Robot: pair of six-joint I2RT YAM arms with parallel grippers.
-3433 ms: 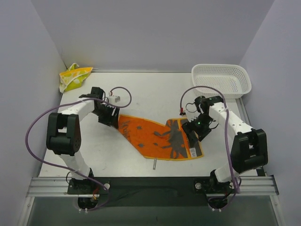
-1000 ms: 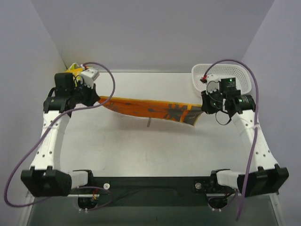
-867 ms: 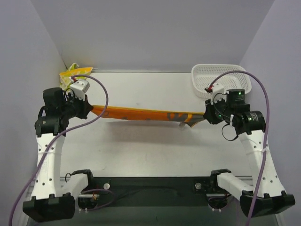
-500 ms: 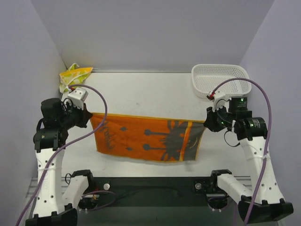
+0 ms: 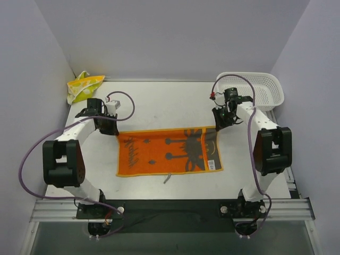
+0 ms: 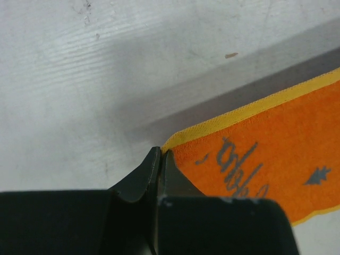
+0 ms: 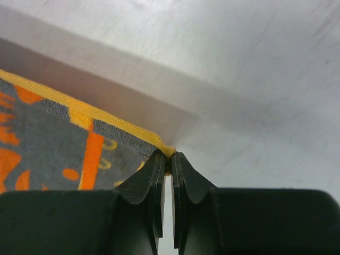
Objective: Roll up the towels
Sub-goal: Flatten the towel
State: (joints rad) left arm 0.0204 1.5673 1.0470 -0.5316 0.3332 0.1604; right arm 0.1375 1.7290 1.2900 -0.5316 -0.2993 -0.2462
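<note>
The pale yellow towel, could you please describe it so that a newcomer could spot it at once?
Start at the white table and go to its far left corner. The pale yellow towel lies bunched up there. Unlike the orange towel spread flat mid-table and the white mesh basket at the far right corner, it is crumpled with lime-green prints.
</note>
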